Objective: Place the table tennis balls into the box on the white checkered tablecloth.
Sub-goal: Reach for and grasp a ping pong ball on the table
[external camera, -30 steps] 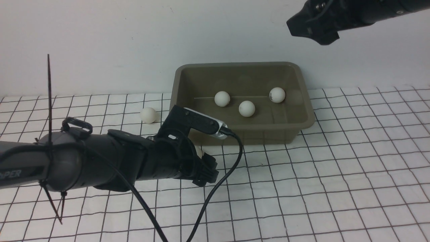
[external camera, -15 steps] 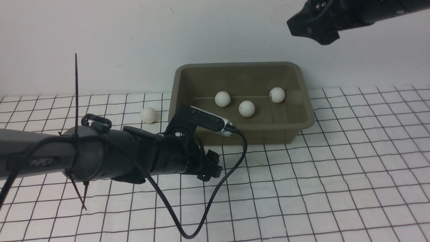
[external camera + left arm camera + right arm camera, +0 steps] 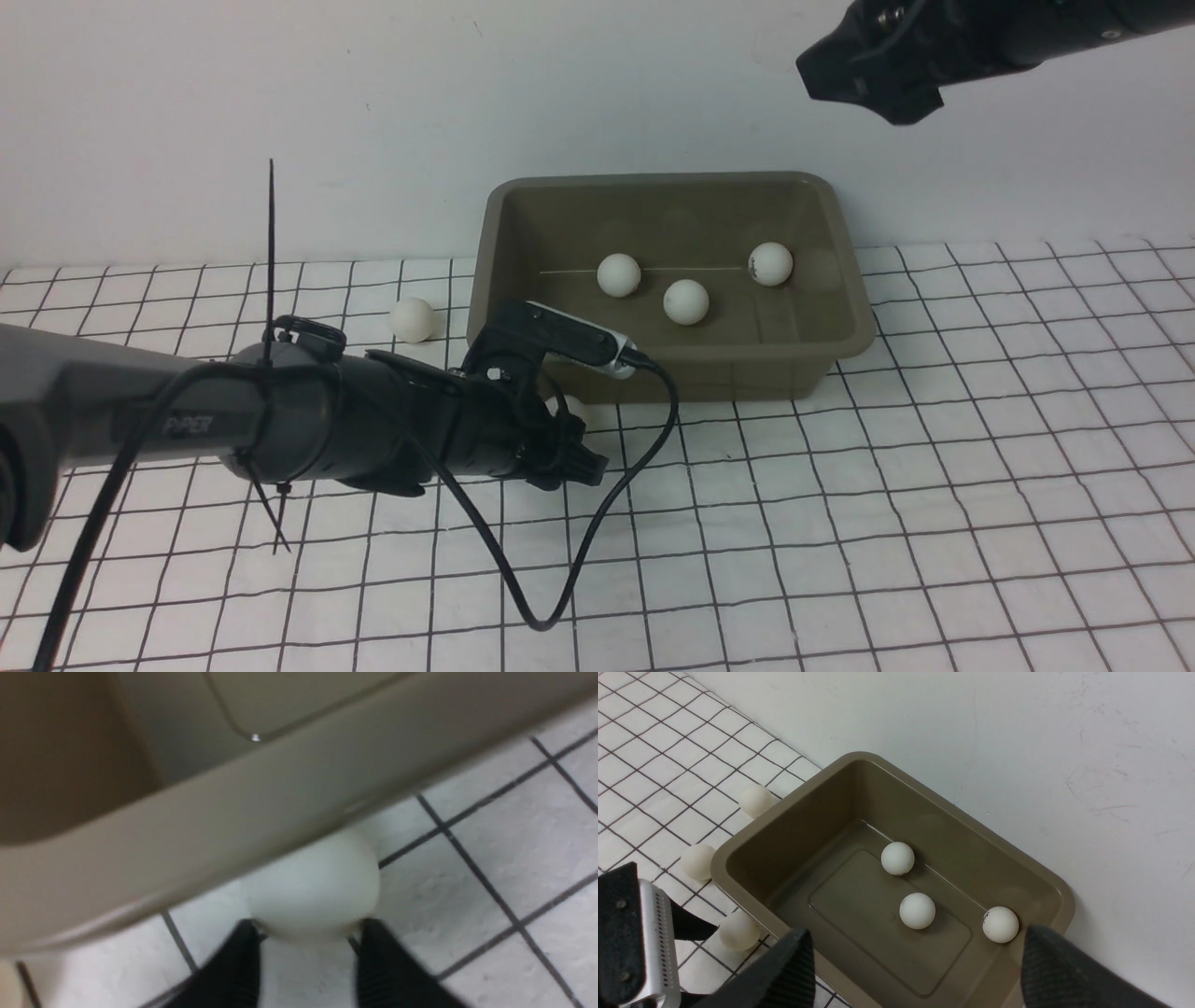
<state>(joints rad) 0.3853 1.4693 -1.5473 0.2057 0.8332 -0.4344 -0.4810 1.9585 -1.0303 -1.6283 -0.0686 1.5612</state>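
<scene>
Here, the left tool (image 3: pixel 308 933) is closing on one white ball (image 3: pixel 310 882) on the checkered tablecloth (image 3: pixel 934 485), tight against the near wall of the box (image 3: pixel 845 280). Three balls (image 3: pixel 686 301) lie inside the box. The right tool (image 3: pixel 859 93) hangs wide open and empty above its far right corner.

1. Bright, even light; soft shadows lie under the balls (image 3: pixel 686 301) in the box (image 3: pixel 738 373).
2. Left wrist view is blurred: the near ball (image 3: pixel 313 891) and box rim look soft.
3. Front view is sharp.
</scene>
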